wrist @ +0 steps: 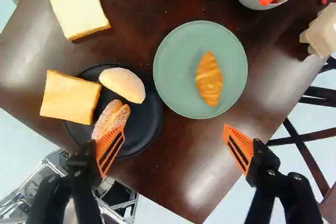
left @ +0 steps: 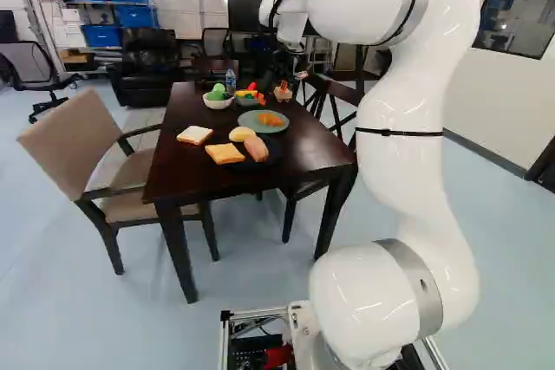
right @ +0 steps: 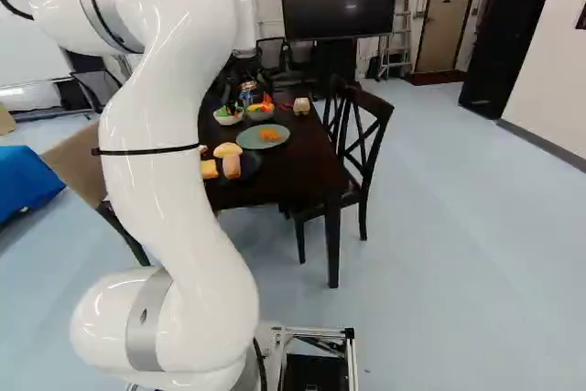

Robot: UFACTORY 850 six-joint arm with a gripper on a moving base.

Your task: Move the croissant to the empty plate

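One croissant (wrist: pixel 209 80), two plates (wrist: pixel 176 72), two bread slices (wrist: pixel 69 98), two bowls (left: pixel 218 103); tool (left: pixel 291 80) spread wide

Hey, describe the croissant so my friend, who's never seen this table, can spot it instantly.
On the dark wooden table, find the round green plate beside the black plate. The croissant lies alone on the green plate, golden brown and ridged. Its pointed ends set it apart from the blunt, pale-dusted rolls on the black plate.

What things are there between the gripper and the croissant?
In the wrist view, only a strip of bare dark table and the bare outer part of the green plate lie between the open gripper and the croissant.
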